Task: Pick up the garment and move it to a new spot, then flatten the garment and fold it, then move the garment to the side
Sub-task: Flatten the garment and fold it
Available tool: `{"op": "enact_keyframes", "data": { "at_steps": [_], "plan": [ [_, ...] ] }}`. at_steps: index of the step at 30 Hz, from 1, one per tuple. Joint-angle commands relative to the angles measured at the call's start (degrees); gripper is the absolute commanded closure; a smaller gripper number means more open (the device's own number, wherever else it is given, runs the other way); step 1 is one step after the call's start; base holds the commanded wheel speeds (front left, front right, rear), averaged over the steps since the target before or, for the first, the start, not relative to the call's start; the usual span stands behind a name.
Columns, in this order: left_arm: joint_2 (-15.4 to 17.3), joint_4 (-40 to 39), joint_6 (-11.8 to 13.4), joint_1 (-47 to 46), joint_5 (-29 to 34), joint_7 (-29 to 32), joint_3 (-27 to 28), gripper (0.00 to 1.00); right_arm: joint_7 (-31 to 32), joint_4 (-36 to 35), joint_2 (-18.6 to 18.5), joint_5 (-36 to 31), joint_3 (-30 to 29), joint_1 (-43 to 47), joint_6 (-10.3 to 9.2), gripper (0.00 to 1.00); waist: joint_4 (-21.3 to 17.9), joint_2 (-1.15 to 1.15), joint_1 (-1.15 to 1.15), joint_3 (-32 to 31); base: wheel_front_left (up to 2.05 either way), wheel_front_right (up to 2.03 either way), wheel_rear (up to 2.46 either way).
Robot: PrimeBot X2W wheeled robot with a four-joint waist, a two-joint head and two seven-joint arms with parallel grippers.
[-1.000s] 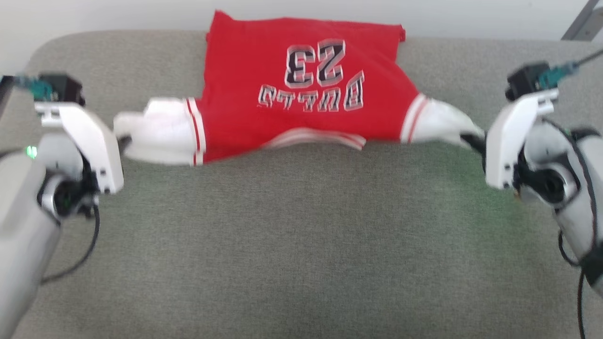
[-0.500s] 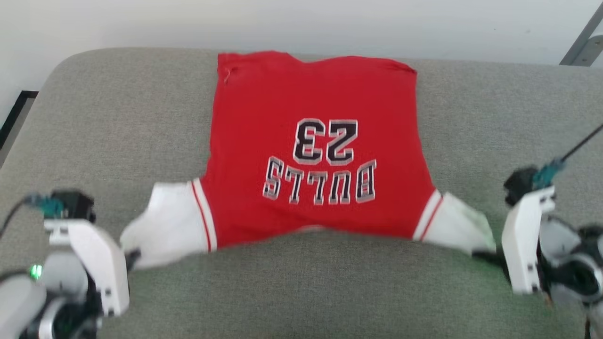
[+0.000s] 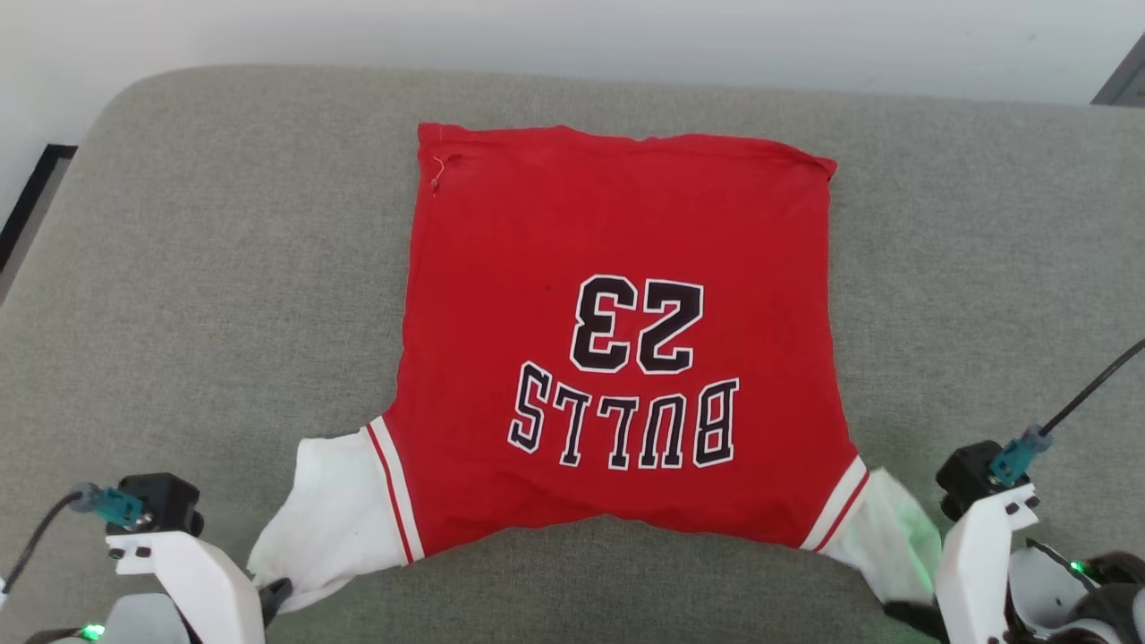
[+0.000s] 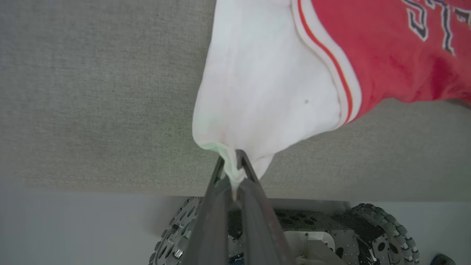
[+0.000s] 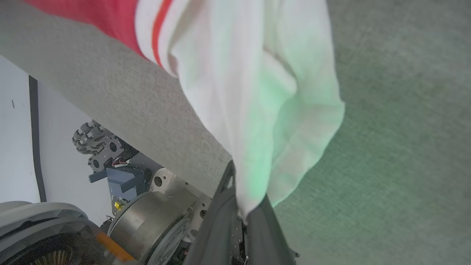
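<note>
1. Grey cushion (image 3: 224, 268) has the jersey (image 3: 617, 340) spread flat mid-cushion, print upside down.
2. Left gripper (image 4: 231, 167) is pinched tight on its white corner at the cushion's near edge.
3. Right gripper (image 5: 243, 206) is clamped on the other white corner, same edge.

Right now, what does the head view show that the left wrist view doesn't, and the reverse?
Head view: the whole garment spread flat, its number 23, the right gripper at the other sleeve. Left wrist view: the left gripper pinched shut on the white sleeve tip, the wheeled base below. Both: white sleeve, striped trim, grey cushion.
</note>
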Motion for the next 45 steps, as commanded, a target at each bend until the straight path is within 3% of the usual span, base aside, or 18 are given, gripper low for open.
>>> {"op": "enact_keyframes", "data": {
  "at_steps": [1,3,4,7,14,18,22,26,32,45],
  "plan": [
    [-0.44,0.51,-0.42,0.25,0.16,-0.47,-0.08,1.00,-1.16,-0.32,0.32,-1.17,-0.15,-0.02,-0.02,0.72,0.03,0.00,0.00,0.47,0.00,0.00,0.00],
    [-1.81,1.72,-1.51,-0.63,0.71,-1.44,-0.27,1.00,-3.54,0.66,1.61,-3.61,-0.14,-0.68,-0.03,0.53,-0.05,0.00,0.00,1.05,0.00,0.00,0.00],
    [-2.51,2.39,-2.10,-1.11,0.90,-1.97,-0.33,1.00,-4.70,1.00,1.61,-5.09,0.28,-1.10,-0.02,0.00,-0.05,0.00,0.00,1.29,0.00,0.00,0.00],
    [-4.12,4.18,-3.46,-2.07,1.50,-3.11,-0.44,1.00,-6.46,1.53,1.96,-7.21,0.89,-1.85,-0.03,0.00,-0.13,0.00,0.00,1.84,0.00,0.00,0.00],
    [-5.85,6.37,-5.31,-3.31,2.10,-4.80,-0.50,1.00,-8.04,-7.18,2.05,-8.67,-2.83,-4.28,-0.02,0.00,-0.48,0.00,0.00,3.27,0.00,0.00,0.00],
    [-6.56,6.74,-5.99,-4.25,2.14,-5.50,-0.23,1.00,-9.81,-11.66,4.27,-10.99,-6.51,-8.20,-0.02,0.00,-0.45,0.00,0.00,4.73,0.00,0.00,0.00],
    [-7.16,7.10,-6.51,-5.68,2.75,-5.17,-0.51,1.00,-13.70,-10.33,8.18,-14.31,-8.90,-15.68,-0.02,0.00,0.14,0.00,0.00,6.42,0.00,0.00,0.00],
    [-7.94,7.45,-7.43,-7.81,3.73,-4.94,-0.96,1.00,-18.45,-4.06,9.56,-17.88,-9.12,-24.52,-0.02,0.00,1.56,0.00,0.00,8.19,0.00,0.00,0.00],
    [-9.71,8.55,-8.99,-11.12,5.16,-4.33,-1.85,1.00,-23.41,11.36,7.70,-22.53,-7.66,-37.55,-0.02,0.00,4.61,0.00,0.00,10.95,0.00,0.00,0.00],
    [-14.81,12.70,-12.72,-17.14,6.75,-3.79,-4.12,1.00,-19.37,44.30,5.83,-29.33,-6.57,-54.74,-0.02,0.00,11.37,0.00,0.00,16.05,0.00,0.00,0.00]
  ]
}}
